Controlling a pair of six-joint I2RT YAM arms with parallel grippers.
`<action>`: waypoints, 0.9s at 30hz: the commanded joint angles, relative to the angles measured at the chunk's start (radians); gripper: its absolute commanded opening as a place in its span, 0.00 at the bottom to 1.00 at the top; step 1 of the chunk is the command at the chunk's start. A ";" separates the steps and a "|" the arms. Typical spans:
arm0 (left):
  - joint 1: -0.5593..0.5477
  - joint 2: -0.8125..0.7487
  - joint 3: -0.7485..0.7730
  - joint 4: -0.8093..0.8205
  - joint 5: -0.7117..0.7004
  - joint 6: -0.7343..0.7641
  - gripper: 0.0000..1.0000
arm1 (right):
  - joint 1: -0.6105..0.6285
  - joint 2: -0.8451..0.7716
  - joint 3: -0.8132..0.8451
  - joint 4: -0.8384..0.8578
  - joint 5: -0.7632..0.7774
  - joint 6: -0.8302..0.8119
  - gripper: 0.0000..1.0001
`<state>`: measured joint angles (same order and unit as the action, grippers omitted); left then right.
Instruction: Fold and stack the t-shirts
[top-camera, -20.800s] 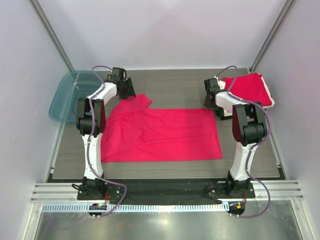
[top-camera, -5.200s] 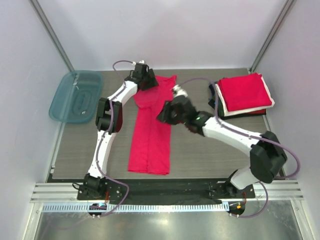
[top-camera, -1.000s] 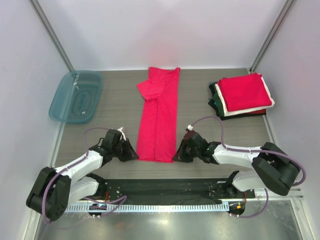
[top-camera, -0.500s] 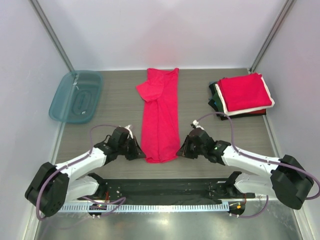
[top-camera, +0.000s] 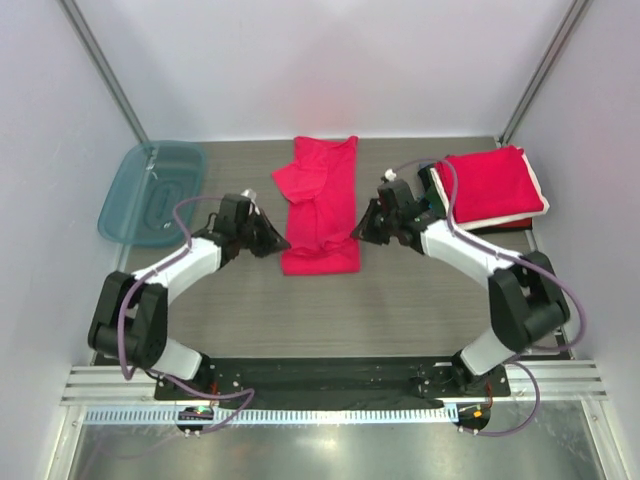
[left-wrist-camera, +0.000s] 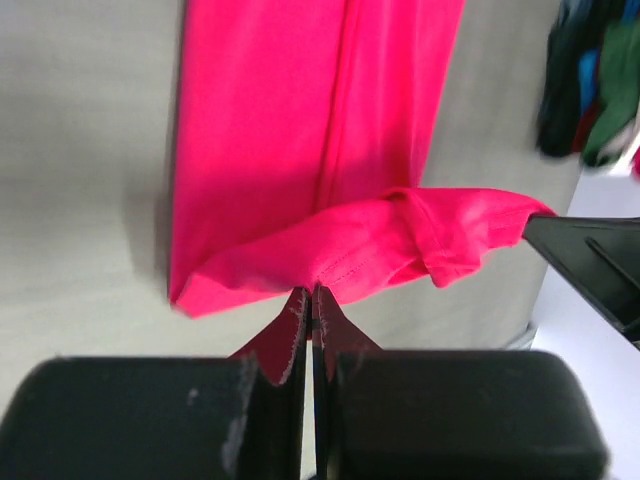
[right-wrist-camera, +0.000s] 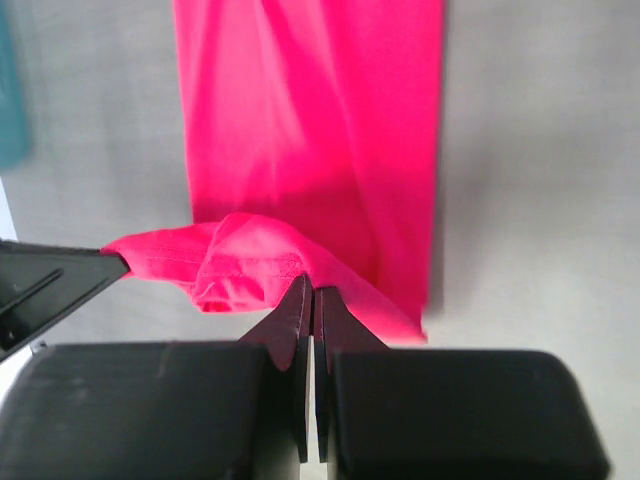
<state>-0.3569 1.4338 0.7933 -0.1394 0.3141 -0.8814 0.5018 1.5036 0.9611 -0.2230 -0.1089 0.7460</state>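
Jaws on both arms are pressed together, each pinching a corner of the near hem (left-wrist-camera: 350, 255) of the crimson t-shirt (top-camera: 320, 215). The left jaws have the left corner and the right jaws the right corner, with thin red fabric squeezed flat between them in both wrist views. The hem is lifted off the table (top-camera: 400, 300) and sags a little between the two jaws. The rest of the shirt lies beyond the jaws as a long narrow strip, already folded lengthwise, collar end farthest from the jaws. It is hard to tell from the wrist views whether each pinch takes every layer of the strip or just the top one; probably every layer.

Step in hand, as I judge it: the crosswise fold, hem end over toward collar end. In the top view the lifted edge is doubled back over the near part of the strip, so the fold looks only partly carried. The lengthwise folds are done and stacking is not yet done.

The next move calls for both jaws to travel away from the bases at matched pace and height to hold the hem square. They should then lower it onto the far end with edges lined up, and only then open. After that the packet goes onto the stack of folded t-shirts (top-camera: 490, 185), just outboard of the right jaws. The teal plastic tray (top-camera: 150, 195) is well outboard of the left jaws and has no part in this.
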 joint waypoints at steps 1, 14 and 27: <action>0.036 0.080 0.130 0.052 -0.030 0.036 0.00 | -0.040 0.119 0.155 -0.007 -0.038 -0.079 0.01; 0.121 0.424 0.461 0.087 -0.010 -0.025 0.00 | -0.141 0.457 0.556 -0.061 -0.077 -0.091 0.01; 0.151 0.588 0.690 0.104 0.065 0.024 0.93 | -0.194 0.597 0.777 -0.125 -0.101 -0.100 0.66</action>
<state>-0.2077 2.0693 1.4853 -0.0647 0.3603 -0.9016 0.3168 2.1246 1.6905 -0.3313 -0.2001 0.6724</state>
